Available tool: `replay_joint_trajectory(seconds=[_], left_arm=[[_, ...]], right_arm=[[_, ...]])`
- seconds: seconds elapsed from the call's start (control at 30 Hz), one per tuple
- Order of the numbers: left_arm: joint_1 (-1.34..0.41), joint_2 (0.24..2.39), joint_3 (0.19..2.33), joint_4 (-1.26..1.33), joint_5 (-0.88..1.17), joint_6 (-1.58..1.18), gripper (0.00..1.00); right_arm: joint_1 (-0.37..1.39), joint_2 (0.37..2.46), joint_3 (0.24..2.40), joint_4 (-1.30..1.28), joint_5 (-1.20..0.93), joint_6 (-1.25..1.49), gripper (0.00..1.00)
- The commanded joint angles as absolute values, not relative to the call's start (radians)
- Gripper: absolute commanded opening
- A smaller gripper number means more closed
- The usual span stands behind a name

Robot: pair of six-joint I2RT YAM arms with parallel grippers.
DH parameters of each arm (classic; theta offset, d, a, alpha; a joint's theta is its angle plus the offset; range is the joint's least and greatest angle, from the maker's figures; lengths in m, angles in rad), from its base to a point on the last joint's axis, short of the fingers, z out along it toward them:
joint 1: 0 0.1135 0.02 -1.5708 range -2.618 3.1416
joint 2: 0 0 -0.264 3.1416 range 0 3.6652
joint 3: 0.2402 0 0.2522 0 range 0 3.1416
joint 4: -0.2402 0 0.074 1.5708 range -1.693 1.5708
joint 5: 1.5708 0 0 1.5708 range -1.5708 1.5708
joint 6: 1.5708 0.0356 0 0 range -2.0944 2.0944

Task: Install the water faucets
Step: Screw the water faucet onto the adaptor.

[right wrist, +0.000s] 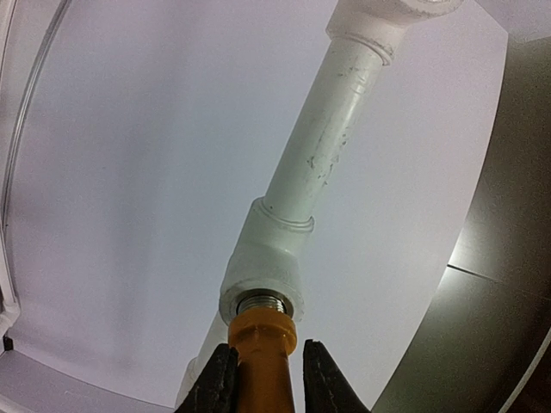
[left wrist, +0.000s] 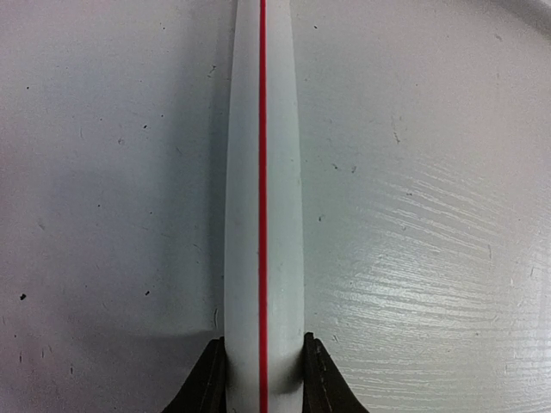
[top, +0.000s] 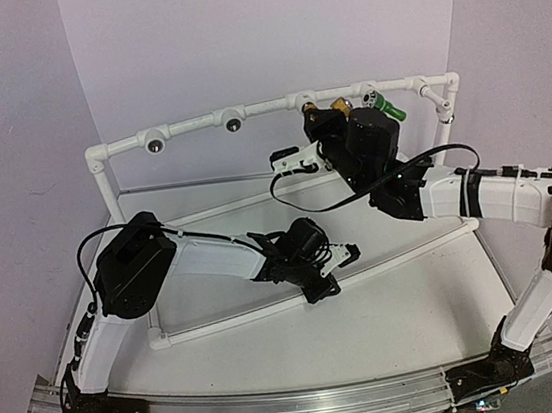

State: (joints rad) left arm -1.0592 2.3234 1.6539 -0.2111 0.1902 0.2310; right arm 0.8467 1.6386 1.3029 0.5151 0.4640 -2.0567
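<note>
The yellow-orange faucet (right wrist: 263, 331) stands with its threaded end in a socket (right wrist: 258, 280) of the white pipe frame's top rail (top: 195, 125). My right gripper (right wrist: 263, 348) is shut on its body just below the flange; a thin gap shows at the right fingertip. In the top view this gripper (top: 324, 125) is up at the rail, with the faucet (top: 341, 108) partly hidden behind it. The green faucet (top: 386, 105) sticks out of the rail just to its right. My left gripper (top: 335, 260) is shut on the frame's front bottom pipe (left wrist: 263, 172), which has a red stripe.
Two dark round sockets (top: 155, 144) (top: 233, 124) sit on the left part of the rail. The frame's uprights (top: 104, 187) (top: 446, 115) stand at both ends. A black cable (top: 316, 202) hangs from the right arm. A pale wall lies behind.
</note>
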Motion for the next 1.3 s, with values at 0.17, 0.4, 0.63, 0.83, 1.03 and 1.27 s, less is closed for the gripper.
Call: replay_joint_trajectory(seconds=[0.17, 0.4, 0.63, 0.83, 1.03, 1.27], left_arm=[[-1.097, 2.415, 1.592, -0.460, 0.358, 0.262, 0.00], [-1.097, 2.442, 1.612, -0.475, 0.358, 0.263, 0.00], [-1.095, 2.452, 1.623, -0.486, 0.367, 0.265, 0.00], [-1.096, 2.452, 1.624, -0.488, 0.372, 0.265, 0.00], [-1.097, 2.450, 1.623, -0.489, 0.374, 0.266, 0.00], [-1.096, 2.446, 1.621, -0.491, 0.377, 0.265, 0.00]], right_arm=[[0.827, 1.712, 1.380, 0.584, 0.509, -2.077, 0.00], [0.830, 1.724, 1.381, 0.621, 0.546, -1.981, 0.00], [0.840, 1.733, 1.399, 0.601, 0.616, -1.782, 0.00], [0.843, 1.742, 1.427, 0.565, 0.654, -1.631, 0.00], [0.844, 1.741, 1.466, 0.485, 0.667, -1.466, 0.00], [0.847, 1.744, 1.480, 0.425, 0.671, -1.324, 0.00]])
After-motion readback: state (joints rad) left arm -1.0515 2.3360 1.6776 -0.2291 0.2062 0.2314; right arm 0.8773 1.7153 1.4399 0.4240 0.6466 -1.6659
